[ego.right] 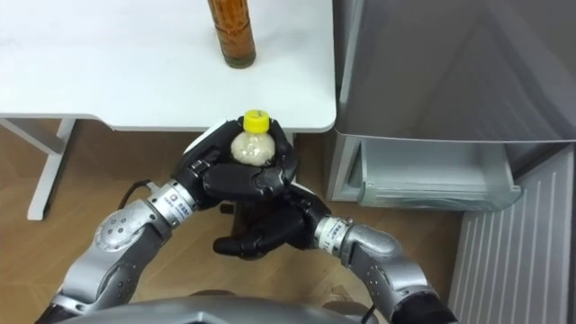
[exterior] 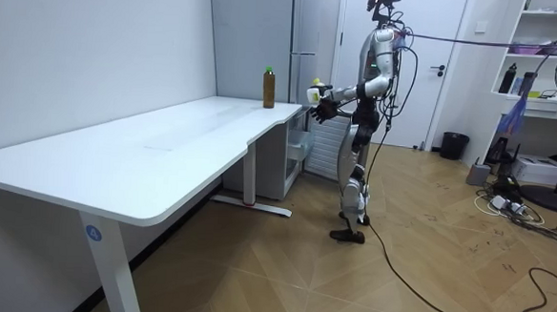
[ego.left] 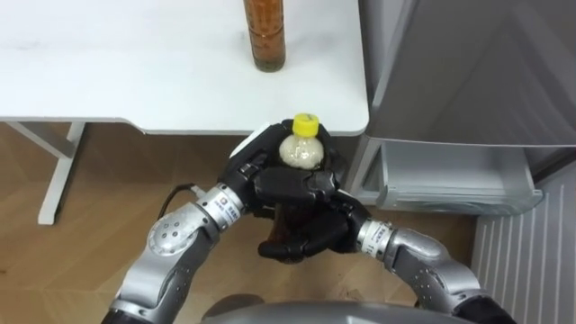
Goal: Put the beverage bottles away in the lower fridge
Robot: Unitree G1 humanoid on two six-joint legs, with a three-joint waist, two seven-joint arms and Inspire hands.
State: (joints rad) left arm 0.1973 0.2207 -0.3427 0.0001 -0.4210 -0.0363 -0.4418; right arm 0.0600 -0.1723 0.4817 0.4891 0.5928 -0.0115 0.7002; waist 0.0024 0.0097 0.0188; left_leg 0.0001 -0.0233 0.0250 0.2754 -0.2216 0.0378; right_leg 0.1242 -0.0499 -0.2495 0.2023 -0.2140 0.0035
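Just off the table [ego.left: 135, 76] edge, the yellow-capped bottle [ego.left: 302, 151] is clasped by the left hand: left hand [ego.left: 263, 178] curled round its shoulder, right hand [ego.left: 301, 236] open at its base. Slip risk if the grip is released before the lower fridge compartment [ego.left: 450, 175] is reached.

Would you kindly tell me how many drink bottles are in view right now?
2. A yellow-capped bottle is clasped by the left hand; an amber bottle stands on the white table. Others may be hidden in the fridge.
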